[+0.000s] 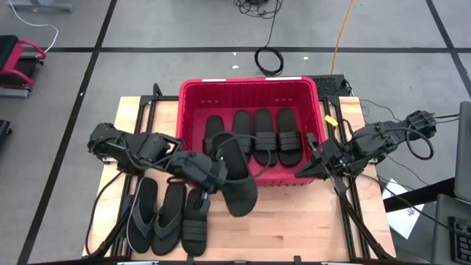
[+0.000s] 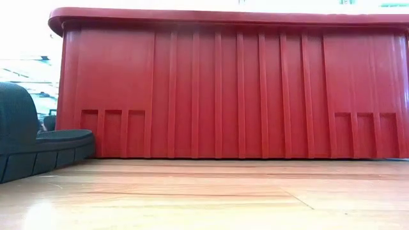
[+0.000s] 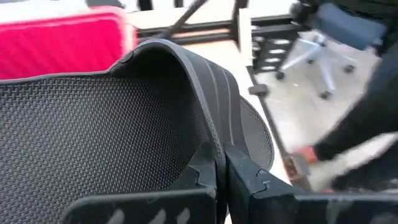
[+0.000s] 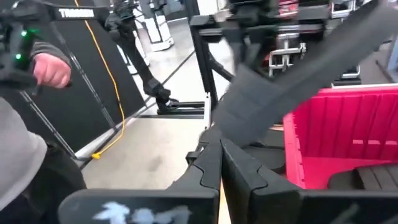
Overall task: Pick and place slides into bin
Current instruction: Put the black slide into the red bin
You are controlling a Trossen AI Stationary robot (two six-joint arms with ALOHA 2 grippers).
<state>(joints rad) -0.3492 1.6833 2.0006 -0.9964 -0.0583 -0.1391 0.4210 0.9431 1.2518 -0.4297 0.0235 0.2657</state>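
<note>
Overhead, a red bin [image 1: 251, 92] is shown standing at the far middle of the wooden bench [image 1: 294, 235]. Four black slides [image 1: 254, 136] are seen lying side by side on its floor. Three more sandals [image 1: 171, 217] are laid in a row on the bench, near the bin's front left corner: two thong flip-flops and, beside them, one with a ribbed strap.

The left tool [image 1: 213, 177] is positioned just in front of the bin's front wall, its fingers closed on an eighth slide [image 1: 237, 177]. This held slide is lifted off the bench and hangs across the bin's front rim, one end over the bin, the other over the bench. In the left wrist view the dark fingers [image 3: 205, 180] are seen pinched together on the edge of the held slide [image 3: 112, 124], whose textured sole fills most of the picture, with the red bin [image 3: 62, 43] beyond it.

The right tool [image 1: 315, 158] is placed at the bin's right front corner, fingers pressed together and holding nothing. In the right wrist view its closed fingers [image 4: 214, 168] are seen beside the bin's wall [image 4: 348, 130], and a person's hand [image 4: 53, 68] and grey sleeve [image 4: 18, 143] are visible in the room beyond.

At bench height the bin's ribbed wall [image 2: 236, 96] fills the picture, with a sandal [image 2: 38, 144] on the bench at its left.
</note>
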